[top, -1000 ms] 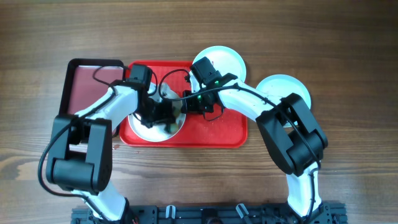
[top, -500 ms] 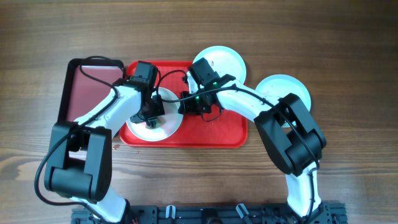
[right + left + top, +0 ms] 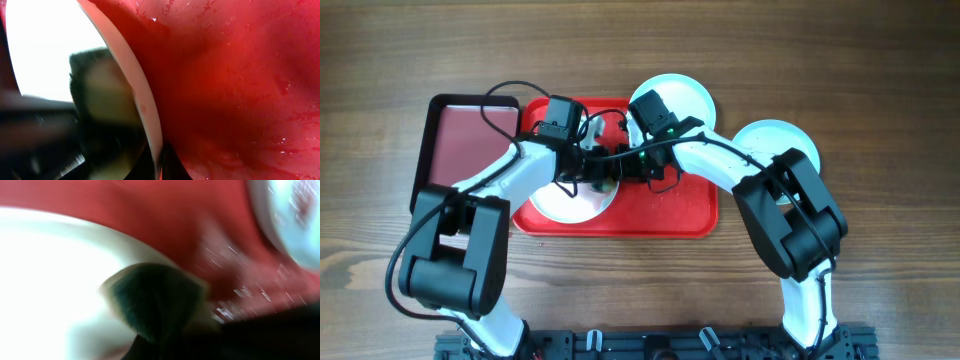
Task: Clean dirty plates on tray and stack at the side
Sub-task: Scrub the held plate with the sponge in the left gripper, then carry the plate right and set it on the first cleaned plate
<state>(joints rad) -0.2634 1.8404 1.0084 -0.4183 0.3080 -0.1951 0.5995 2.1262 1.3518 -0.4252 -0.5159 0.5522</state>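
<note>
A white plate [image 3: 556, 203] lies on the left part of the red tray [image 3: 670, 207]. My left gripper [image 3: 597, 177] is shut on a dark green and yellow sponge [image 3: 155, 300] pressed on the plate's right side near the rim; the left wrist view is blurred. My right gripper [image 3: 626, 167] is shut on the plate's right rim [image 3: 150, 125], with a finger on each side. The sponge also shows in the right wrist view [image 3: 100, 90]. A pale plate [image 3: 680, 97] sits at the tray's far right edge. Another plate [image 3: 772, 137] lies on the table to the right.
A smaller dark maroon tray [image 3: 460, 150] with a black rim lies against the red tray's left side. The red tray surface [image 3: 240, 75] is wet and smeared. Both arms cross over the tray's middle, close together.
My left gripper has swept the sponge from the plate's left-centre rightward and up to its right rim. The right gripper has stayed on the rim.
</note>
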